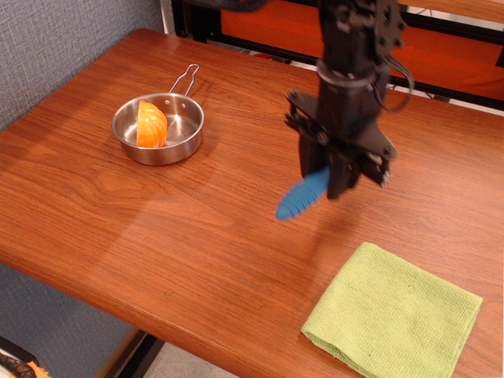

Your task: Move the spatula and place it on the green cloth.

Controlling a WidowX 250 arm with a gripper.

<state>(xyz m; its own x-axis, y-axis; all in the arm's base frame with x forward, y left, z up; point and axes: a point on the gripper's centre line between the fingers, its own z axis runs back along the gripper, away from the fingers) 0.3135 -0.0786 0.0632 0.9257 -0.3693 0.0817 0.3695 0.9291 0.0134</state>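
Note:
The spatula (302, 198) shows as a ribbed blue handle sticking out down-left from my gripper (327, 175); its metal bowl is hidden behind the gripper. The gripper is shut on the spatula and holds it above the wooden table, over the middle right. The green cloth (392, 312) lies flat at the table's front right corner, below and to the right of the gripper, apart from it.
A small steel pan (182, 135) with a wire handle sits at the back left and holds an orange piece (151, 124). The wooden table (157, 228) has its front edge close to the cloth. A black and orange frame (441, 43) runs along the back.

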